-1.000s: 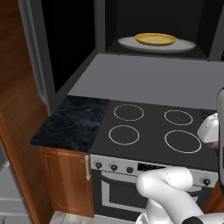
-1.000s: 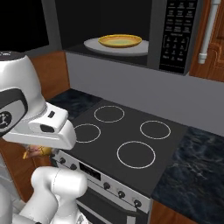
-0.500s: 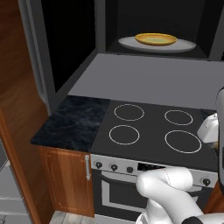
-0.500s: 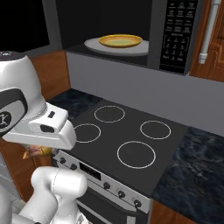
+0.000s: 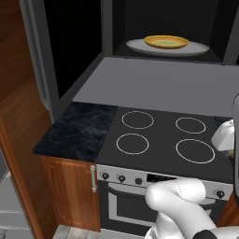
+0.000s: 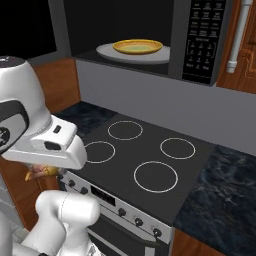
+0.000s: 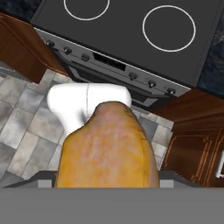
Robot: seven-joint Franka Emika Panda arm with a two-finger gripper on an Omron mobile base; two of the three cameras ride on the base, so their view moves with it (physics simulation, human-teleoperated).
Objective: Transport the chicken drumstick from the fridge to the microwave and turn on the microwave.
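The chicken drumstick (image 7: pixel 109 148), a yellow-orange lump, sits right in front of the hand camera and hides the fingertips. My gripper (image 6: pixel 42 171) is shut on it, above stovetop height in front of the oven, and a bit of orange peeks out under the white hand. The microwave (image 6: pixel 202 40) hangs above the stove with its door (image 5: pixel 70 51) swung open to the left. Inside, a grey turntable (image 5: pixel 198 48) carries a flat yellow plate (image 5: pixel 166 41). A grey sliver of the fridge (image 5: pixel 5 196) shows at the lower left.
Below the microwave lies a black stovetop (image 5: pixel 161 135) with several rings, and an oven front with knobs (image 7: pixel 131 75) under it. Dark marble counter (image 5: pixel 77 130) sits on the left, more counter (image 6: pixel 220 200) on the right. Wooden cabinets (image 5: pixel 70 191) flank the oven above a tiled floor (image 7: pixel 26 113).
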